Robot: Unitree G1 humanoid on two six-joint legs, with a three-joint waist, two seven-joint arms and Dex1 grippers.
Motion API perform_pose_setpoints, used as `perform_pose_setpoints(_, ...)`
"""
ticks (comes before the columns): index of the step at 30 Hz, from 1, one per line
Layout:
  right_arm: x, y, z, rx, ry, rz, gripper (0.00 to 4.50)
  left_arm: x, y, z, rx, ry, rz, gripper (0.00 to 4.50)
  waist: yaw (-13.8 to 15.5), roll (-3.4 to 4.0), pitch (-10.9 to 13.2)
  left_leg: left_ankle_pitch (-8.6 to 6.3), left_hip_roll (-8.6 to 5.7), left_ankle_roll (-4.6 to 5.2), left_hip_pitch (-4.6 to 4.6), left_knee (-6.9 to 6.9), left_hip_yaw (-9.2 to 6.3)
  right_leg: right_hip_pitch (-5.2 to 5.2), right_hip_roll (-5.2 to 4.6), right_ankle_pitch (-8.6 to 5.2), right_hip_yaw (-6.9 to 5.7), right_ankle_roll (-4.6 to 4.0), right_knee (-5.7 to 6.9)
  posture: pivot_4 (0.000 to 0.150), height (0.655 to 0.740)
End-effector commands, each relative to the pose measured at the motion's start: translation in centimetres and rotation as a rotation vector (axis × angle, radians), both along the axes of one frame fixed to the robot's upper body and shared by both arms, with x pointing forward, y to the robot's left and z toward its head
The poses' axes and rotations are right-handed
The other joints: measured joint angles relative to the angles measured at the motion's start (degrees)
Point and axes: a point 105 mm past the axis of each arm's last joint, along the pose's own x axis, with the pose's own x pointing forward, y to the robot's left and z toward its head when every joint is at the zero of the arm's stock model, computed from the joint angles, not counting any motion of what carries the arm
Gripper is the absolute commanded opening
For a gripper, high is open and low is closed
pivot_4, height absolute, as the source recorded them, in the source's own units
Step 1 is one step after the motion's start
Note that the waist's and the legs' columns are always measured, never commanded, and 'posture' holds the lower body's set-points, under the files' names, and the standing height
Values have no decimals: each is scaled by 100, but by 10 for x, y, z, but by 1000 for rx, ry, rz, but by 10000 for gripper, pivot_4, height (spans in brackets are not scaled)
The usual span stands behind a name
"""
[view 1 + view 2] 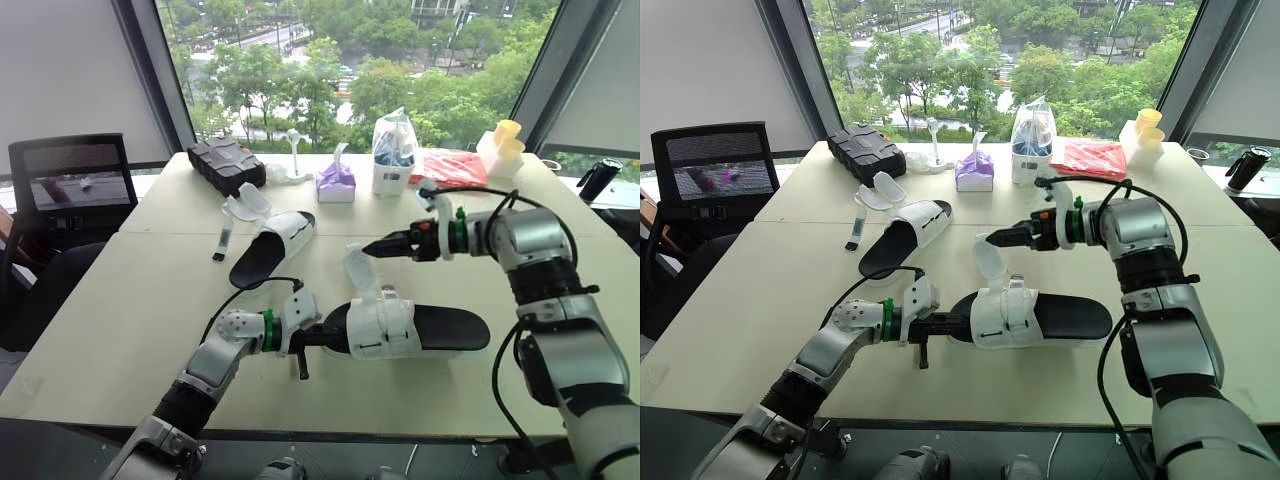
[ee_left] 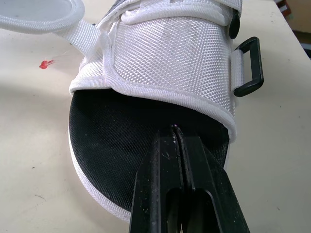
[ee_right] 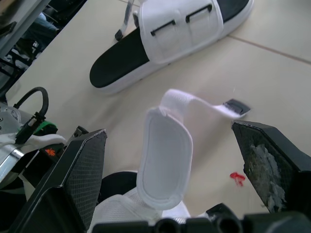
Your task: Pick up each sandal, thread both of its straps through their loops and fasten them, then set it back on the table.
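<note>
Sandal lies lower centre on surface. Left hand pressed together, at its sole edge; right hand spread, just beside upright strap. Risk: floppy strap may slip aside on closing and miss loop; lack of grip may let sandal pivot.

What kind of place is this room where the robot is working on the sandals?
Probably an office or meeting room on an upper floor. A black mesh office chair stands beside a large pale table, and tall windows look down on trees.
</note>
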Motion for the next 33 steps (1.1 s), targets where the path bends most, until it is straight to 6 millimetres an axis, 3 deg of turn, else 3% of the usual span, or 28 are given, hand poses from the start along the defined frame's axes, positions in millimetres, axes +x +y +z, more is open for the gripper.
perform_pose_setpoints(1, -2, 13, -5, -14, -14, 50, 44227, -5, 10, -33, 111, 95, 35, 0, -7, 0, 0, 0, 0, 0, 0, 0, 0, -1, 0, 0, 0, 0, 1, 1500, 7400)
perform_pose_setpoints(6, 0, 25, -19, 0, 26, 78, 44227, -4, 9, -33, 112, 95, 36, 0, 0, 0, 0, 0, 0, 0, 0, 0, 0, -3, 1, 3, 0, 6, 2, 1500, 7400)
perform_pose_setpoints(12, 1, 60, -21, 91, 70, 162, 44227, -3, 9, -33, 109, 91, 42, 0, -11, 1, 0, 0, 1, 0, 0, 0, 0, -5, 4, 9, 0, 13, 4, 1500, 7400)
perform_pose_setpoints(16, 2, 72, -16, 144, 53, 202, 44227, -3, 9, -33, 106, 91, 45, 0, 2, 1, 0, 0, 0, 0, 0, 0, -1, -6, 6, 10, 0, 15, 4, 1500, 7400)
perform_pose_setpoints(33, 4, 81, 20, 283, 2, 261, 44227, -6, 7, -33, 96, 90, 49, 0, -7, 2, 0, 0, 0, -1, 1, -2, -2, -9, 7, 11, 1, 14, 5, 1500, 7400)
